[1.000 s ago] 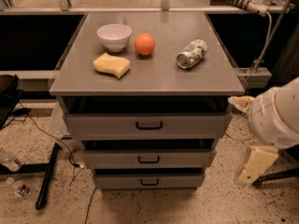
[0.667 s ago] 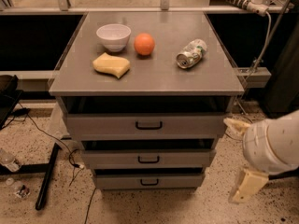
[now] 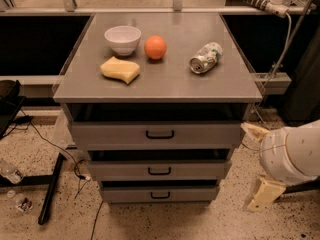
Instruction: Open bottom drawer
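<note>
Low at the right of the scene, the gripper (image 3: pixel 247 167) hangs beside the drawer cabinet (image 3: pixel 200 86), well above the speckled floor (image 3: pixel 165 224). Its two cream fingers (image 3: pixel 264 193) are spread wide on either side of the rounded white wrist (image 3: pixel 292 151), with nothing between them. One finger points left toward the cabinet's right edge and the other angles down toward the floor, and neither touches the cabinet. To the left of the gripper, the bottom drawer (image 3: pixel 125 194) is the lowest and narrowest of the three grey fronts, and its small black loop handle (image 3: pixel 160 195) sits at its centre, well apart from the gripper. This drawer is not drawn out past the ones above. Over it are the middle drawer (image 3: pixel 120 170) and the widest top drawer (image 3: pixel 110 133). On the cabinet's flat top stand a white bowl (image 3: pixel 123 38), an orange (image 3: pixel 155 47), a yellow sponge (image 3: pixel 120 69) and a crushed can (image 3: pixel 205 58) lying on its side.
</note>
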